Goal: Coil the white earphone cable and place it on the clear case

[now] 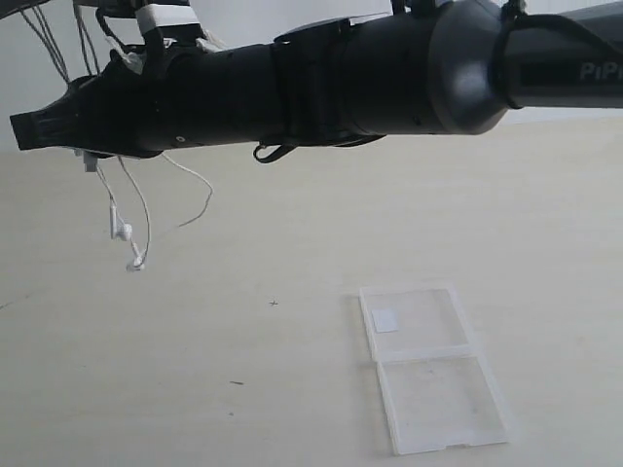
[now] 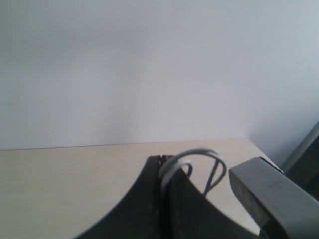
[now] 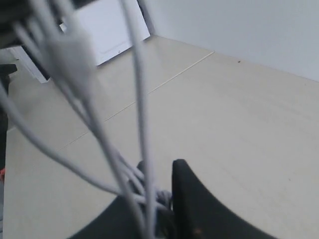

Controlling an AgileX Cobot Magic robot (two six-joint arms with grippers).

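Note:
The white earphone cable (image 1: pixel 146 209) hangs in loose strands above the table's left side, with two earbuds (image 1: pixel 124 232) dangling low. My right arm reaches across the top of the exterior view, and its gripper (image 1: pixel 39 126) is at the far left. In the right wrist view the right gripper (image 3: pixel 159 172) is shut on several bunched cable strands (image 3: pixel 141 99). My left gripper (image 2: pixel 163 160) is shut on cable loops (image 2: pixel 199 152) that arch past its tips. The clear case (image 1: pixel 428 358) lies open and flat at the lower right, with a white sticker (image 1: pixel 385 320) in its far half.
The pale wooden table (image 1: pixel 292 243) spreads under both arms. A white wall stands behind it. A grey finger of the other gripper (image 2: pixel 269 196) shows close beside the left jaws. My left gripper's fingers are outside the exterior view.

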